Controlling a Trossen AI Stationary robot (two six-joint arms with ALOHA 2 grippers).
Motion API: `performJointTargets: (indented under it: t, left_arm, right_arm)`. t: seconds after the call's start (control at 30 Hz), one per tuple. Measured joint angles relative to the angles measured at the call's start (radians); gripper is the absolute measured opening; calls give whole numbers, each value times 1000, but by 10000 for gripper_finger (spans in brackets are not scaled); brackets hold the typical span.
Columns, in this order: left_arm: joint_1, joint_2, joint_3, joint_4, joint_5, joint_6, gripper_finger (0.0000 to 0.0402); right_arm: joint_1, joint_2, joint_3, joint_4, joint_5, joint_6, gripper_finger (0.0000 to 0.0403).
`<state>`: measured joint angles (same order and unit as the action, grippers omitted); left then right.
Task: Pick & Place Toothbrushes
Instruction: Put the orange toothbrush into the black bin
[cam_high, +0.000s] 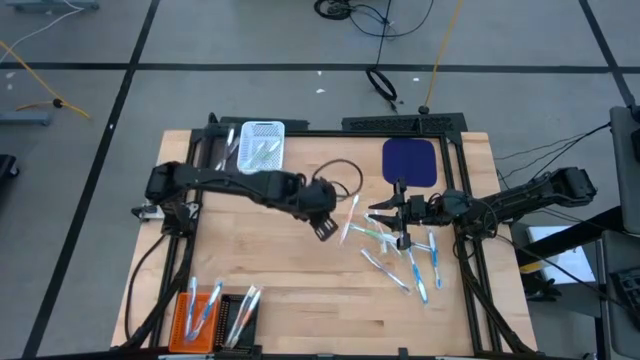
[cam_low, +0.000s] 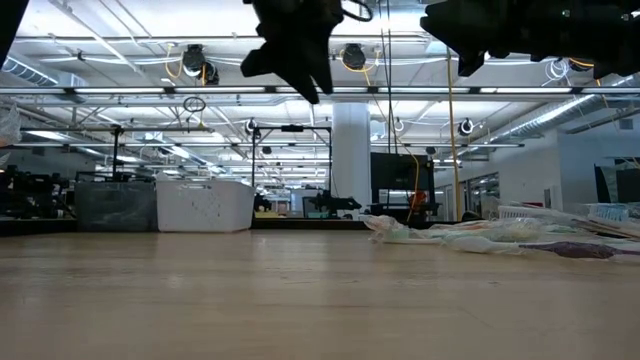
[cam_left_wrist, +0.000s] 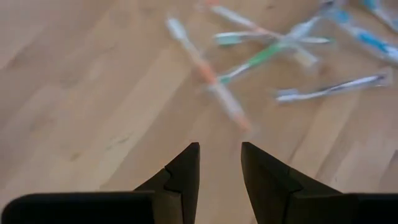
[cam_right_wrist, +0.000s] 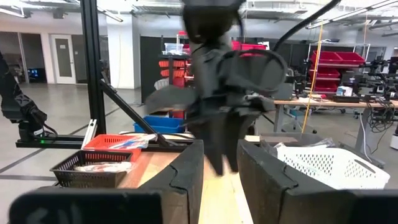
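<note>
Toothbrushes (cam_high: 400, 250) lie scattered and crossing one another on the right half of the wooden desk (cam_high: 290, 280), while others already sit in the white basket (cam_high: 262, 143) at the far edge and in the orange basket (cam_high: 194, 312) and black basket (cam_high: 238, 316) at the near edge. Both arms hang over the middle of the desk, facing each other across the loose pile. The left hand (cam_left_wrist: 219, 167) hovers above bare wood just short of the nearest brushes, its fingers a modest gap apart and holding nothing, touching nothing. The right hand (cam_right_wrist: 219, 163) also stands partly open and empty, level with the other arm's wrist, which fills its view. The chief risk appears to be collision: the two hands are near each other above the same cluster, and a reach by either could strike the other. A second hazard is the tangle itself; because the brushes overlap, closing on one may drag or flick a neighbour, or catch two at once. Thin handles lying flat on the wood could also slip from a shallow pinch.
</note>
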<state>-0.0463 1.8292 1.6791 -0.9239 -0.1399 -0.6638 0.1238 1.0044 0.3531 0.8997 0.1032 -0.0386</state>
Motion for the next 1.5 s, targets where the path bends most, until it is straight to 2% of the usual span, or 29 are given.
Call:
performJointTargets:
  t: [0.37, 0.6, 0.87, 0.97, 1.13, 1.33, 1.43, 1.5]
  left_arm:
    - [-65, 54, -1, 16, -27, 7, 115]
    - [-98, 69, -1, 26, -61, 0, 115]
    - [-131, 70, -1, 48, -71, 4, 115]
    - [-135, 70, -1, 56, -72, 4, 115]
    - [-135, 70, -1, 55, -72, 4, 115]
    - [-132, 70, -1, 55, -72, 4, 115]
    - [-132, 70, -1, 56, -72, 4, 115]
    - [-132, 70, -1, 57, -72, 4, 115]
  right_arm:
    - [-36, -9, 0, -180, 9, 8, 89]
    - [-134, -9, 0, -412, 102, 205, 89]
    - [-240, -9, 0, -758, -3, 455, 89]
    - [-249, -8, 0, -841, -4, 531, 89]
    - [-247, 34, 0, -872, -4, 627, 89]
    - [-248, 136, 0, -861, -12, 663, 89]
    - [-258, 184, 0, -800, -79, 656, 95]
    - [-261, 212, 0, -751, -82, 655, 105]
